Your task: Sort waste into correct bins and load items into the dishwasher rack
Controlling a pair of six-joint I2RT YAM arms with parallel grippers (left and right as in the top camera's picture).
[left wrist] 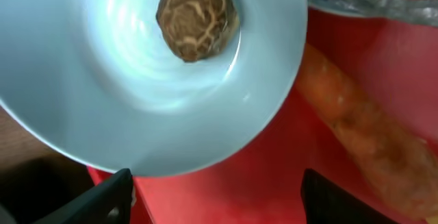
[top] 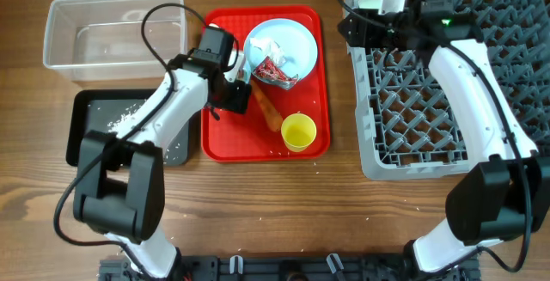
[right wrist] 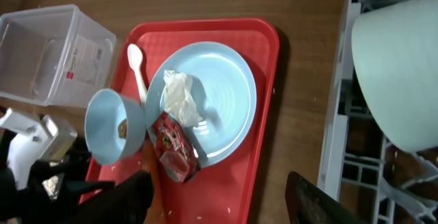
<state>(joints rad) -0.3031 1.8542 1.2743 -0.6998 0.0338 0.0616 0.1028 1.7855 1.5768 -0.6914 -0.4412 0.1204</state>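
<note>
A pale blue bowl (left wrist: 137, 80) with a small brown lump (left wrist: 197, 17) in it stands tilted over the left of the flat red tray (top: 258, 148). My left gripper (left wrist: 219, 200) is open just below its rim, with only red tray between the fingers. An orange carrot (left wrist: 363, 135) lies to the right. The pale blue plate (top: 296, 45) carries a white tissue wad (right wrist: 179, 95) and a red foil wrapper (right wrist: 174, 148). A white spoon (right wrist: 137, 63) and a yellow cup (top: 299, 132) are on the tray. My right gripper (right wrist: 219, 200) is open at the dishwasher rack's (top: 412, 118) far left corner, beside a second pale blue bowl (right wrist: 400, 73).
A clear plastic tub (top: 112, 32) stands at the far left. In front of it lies a shallow black tray (top: 86, 118) holding white rice grains (top: 129, 118). A strip of bare wooden table separates the red tray from the rack.
</note>
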